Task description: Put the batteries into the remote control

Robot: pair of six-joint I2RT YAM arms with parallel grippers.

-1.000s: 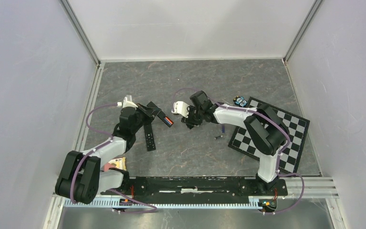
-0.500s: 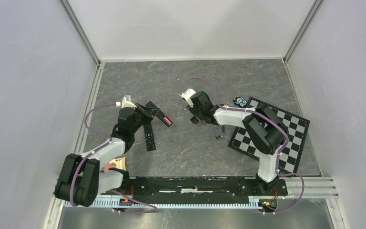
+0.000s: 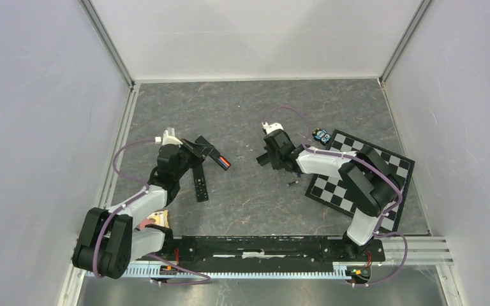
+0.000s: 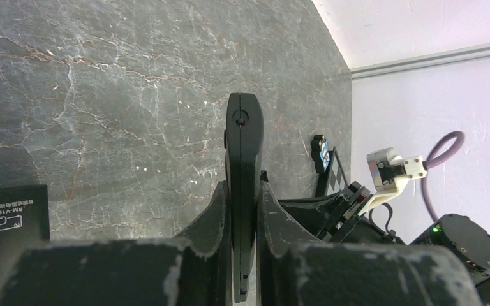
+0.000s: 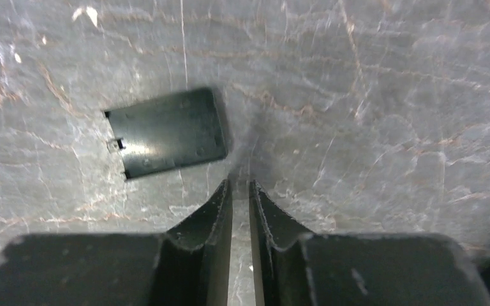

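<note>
Remote [image 4: 244, 127] clamped in left hand [image 4: 242, 186], right hand [image 5: 240, 185] nearly together, slim gap, empty, near black cover [image 5: 166, 132]

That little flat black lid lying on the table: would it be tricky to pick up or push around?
The lid looks thin and lies flat on the table, so it would probably slide when pushed and be hard to get under. It seems rigid plastic, likely light and stiff. The small tabs on one edge may be fragile.
</note>
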